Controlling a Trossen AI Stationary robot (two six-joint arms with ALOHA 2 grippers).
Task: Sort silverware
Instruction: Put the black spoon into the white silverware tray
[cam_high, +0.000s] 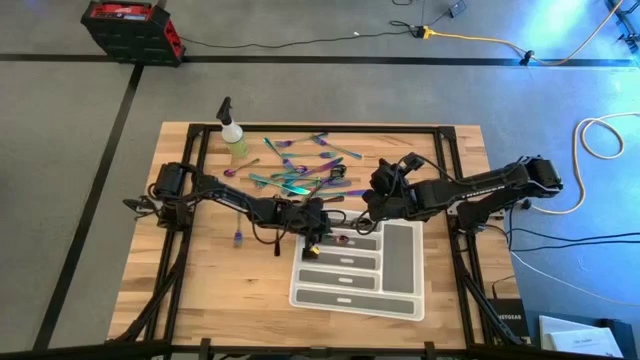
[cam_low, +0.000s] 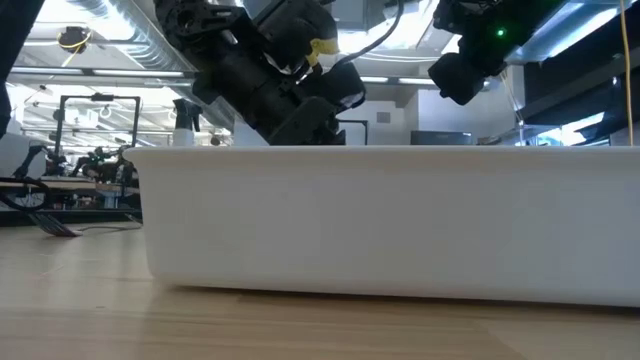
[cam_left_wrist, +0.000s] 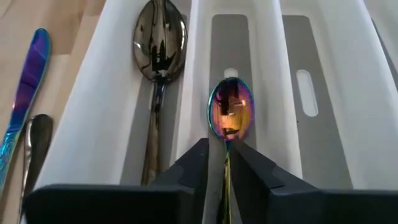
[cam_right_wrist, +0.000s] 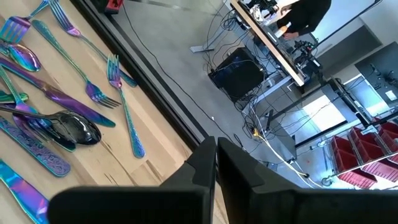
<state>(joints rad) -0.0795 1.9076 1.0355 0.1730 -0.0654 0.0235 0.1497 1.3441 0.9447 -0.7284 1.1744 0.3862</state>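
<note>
Seen from above, the left gripper (cam_high: 318, 243) hangs over the far left corner of the white-grey compartment tray (cam_high: 405, 300), which lies on the wooden table (cam_high: 200, 290) toward six o'clock of its middle; in the left wrist view its jaws stand slightly parted on either side of the handle of an iridescent spoon (cam_left_wrist: 231, 116), whose bowl points away from the camera over a slim tray compartment; whether the jaws press the handle or have just let go I cannot tell; in the neighbouring compartment lies a dark spoon (cam_left_wrist: 159, 46), bowl up, and outside the tray wall on the bare wood lie a blue-purple handle (cam_left_wrist: 26, 87) and a dark handle (cam_left_wrist: 37, 134) side by side. The right gripper (cam_high: 372, 212) hovers just off the tray's far edge, at about one o'clock of the left one, well apart from it; in its own wrist view the jaws are pressed together with nothing between them. The rest of the silverware (cam_high: 300, 175) lies scattered at twelve o'clock of the tray; the right wrist view shows rainbow forks (cam_right_wrist: 121, 102), a knife (cam_right_wrist: 59, 96) and a black spoon (cam_right_wrist: 71, 130) among it. A yellow-green spray bottle (cam_high: 234, 136) stands at eleven o'clock of the pile, near the table's far left corner; one small iridescent piece (cam_high: 239, 237) lies alone at nine o'clock of the left gripper.
</note>
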